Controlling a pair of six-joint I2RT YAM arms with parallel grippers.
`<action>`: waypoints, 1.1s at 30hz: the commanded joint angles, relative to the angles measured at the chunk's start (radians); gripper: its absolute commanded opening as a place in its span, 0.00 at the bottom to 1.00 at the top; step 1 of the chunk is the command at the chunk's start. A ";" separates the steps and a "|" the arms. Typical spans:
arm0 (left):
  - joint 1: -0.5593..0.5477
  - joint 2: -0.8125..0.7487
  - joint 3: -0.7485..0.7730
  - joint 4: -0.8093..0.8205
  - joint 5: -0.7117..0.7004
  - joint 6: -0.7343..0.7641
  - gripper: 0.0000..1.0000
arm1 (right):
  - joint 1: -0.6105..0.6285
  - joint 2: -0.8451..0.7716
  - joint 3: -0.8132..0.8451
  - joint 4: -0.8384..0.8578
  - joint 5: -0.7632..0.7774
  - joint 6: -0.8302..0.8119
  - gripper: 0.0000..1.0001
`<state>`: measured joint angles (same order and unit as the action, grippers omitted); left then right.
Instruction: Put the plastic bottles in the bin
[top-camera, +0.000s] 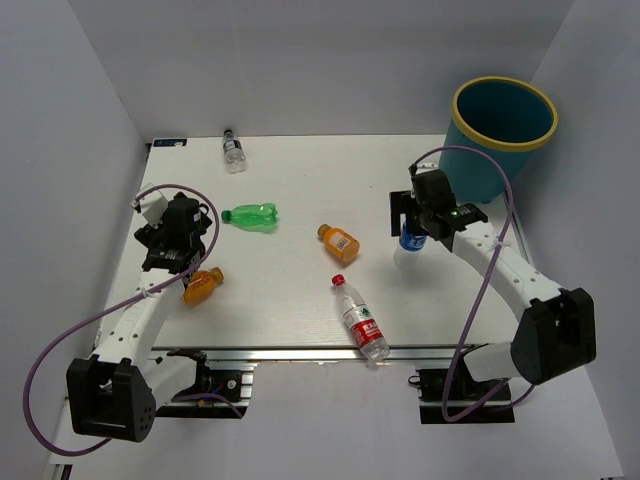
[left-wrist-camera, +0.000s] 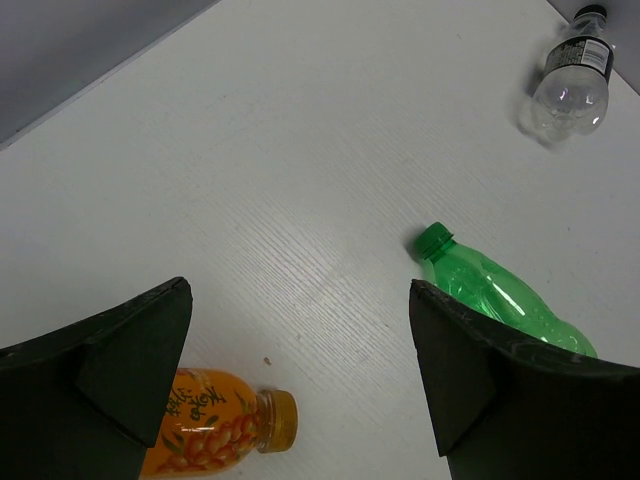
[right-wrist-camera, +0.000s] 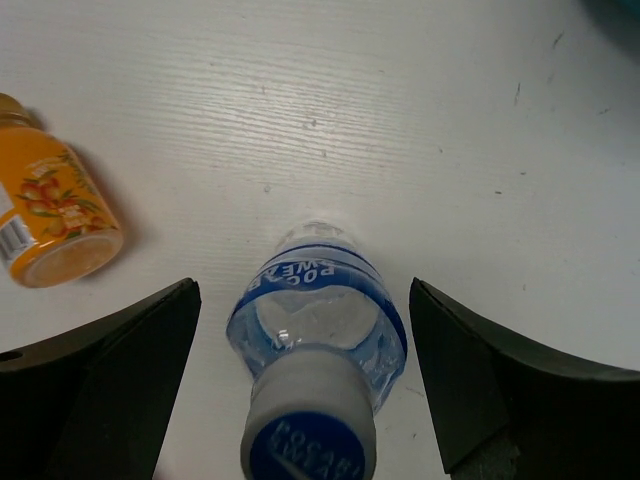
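Lying closest to the near edge of the white table (top-camera: 290, 180) is the red-labelled bottle (top-camera: 360, 320), on its side with its red cap pointing away from the arm bases. A little further in on the left, the left gripper (left-wrist-camera: 300, 290) hangs over the table with its fingers spread wide and nothing between them. The left orange bottle (top-camera: 202, 286) lies just beside and partly under one finger, on its side. Across on the right, the right gripper (right-wrist-camera: 300, 290) sits low over the blue-labelled bottle (top-camera: 411, 242), which stands with its blue cap up toward the wrist camera. The fingers are spread on either side of it with a gap showing on each side, so they are not pinching it. Near that bottle, toward the middle, the centre orange bottle (top-camera: 339, 242) lies on its side. Further back and to the left lies the green bottle (top-camera: 250, 216), and at the far edge the dark-capped bottle (top-camera: 233, 150), also down on its side. At the far right corner stands the bin (top-camera: 500, 135), upright; what shows of its inside is plain dark teal. Six bottles can be counted, all on the table outside the bin: two orange, and one each of red-labelled, blue-labelled, green and dark-capped.
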<state>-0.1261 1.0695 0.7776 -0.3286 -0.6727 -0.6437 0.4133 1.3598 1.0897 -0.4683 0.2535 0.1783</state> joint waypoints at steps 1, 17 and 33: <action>0.006 -0.017 -0.008 0.011 -0.025 -0.010 0.98 | 0.001 0.033 -0.007 0.023 0.064 0.029 0.89; 0.008 -0.003 -0.006 0.011 -0.025 -0.008 0.98 | -0.027 -0.096 0.296 0.169 0.070 -0.109 0.45; 0.006 0.046 0.020 -0.035 -0.097 -0.065 0.98 | -0.424 0.368 0.921 0.171 0.254 -0.200 0.55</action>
<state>-0.1261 1.1072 0.7742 -0.3393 -0.7246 -0.6754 0.0162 1.6104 1.9446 -0.1940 0.5686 0.0029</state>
